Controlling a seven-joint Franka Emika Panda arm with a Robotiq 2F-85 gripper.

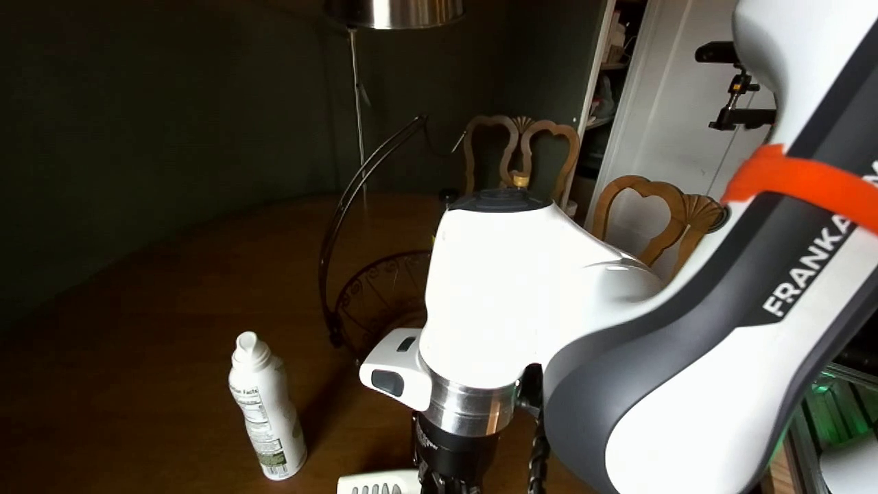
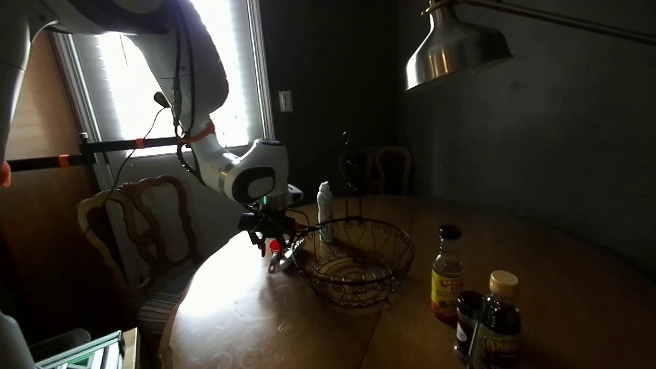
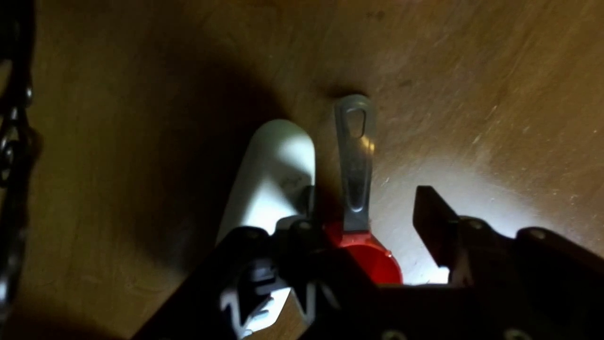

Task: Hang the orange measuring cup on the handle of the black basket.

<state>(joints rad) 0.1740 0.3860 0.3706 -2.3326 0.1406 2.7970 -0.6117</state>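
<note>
Orange-red cup (image 3: 380, 267) lies between parted fingers (image 3: 432, 224), grey handle (image 3: 356, 165) toward wrist-view 12 o'clock; arm (image 1: 686, 363) reads "FRANKA", white bottle (image 1: 267, 412) "Facts", dark bottle (image 2: 498, 325) "POMP".

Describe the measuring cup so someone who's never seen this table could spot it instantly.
On the wooden table, find the round black wire basket. Beside it, by the open gripper, lies a white object; beyond that, away from the basket, is the measuring cup. Unlike its white neighbour, it has an orange-red bowl and a grey handle with a hole near the tip.
</note>
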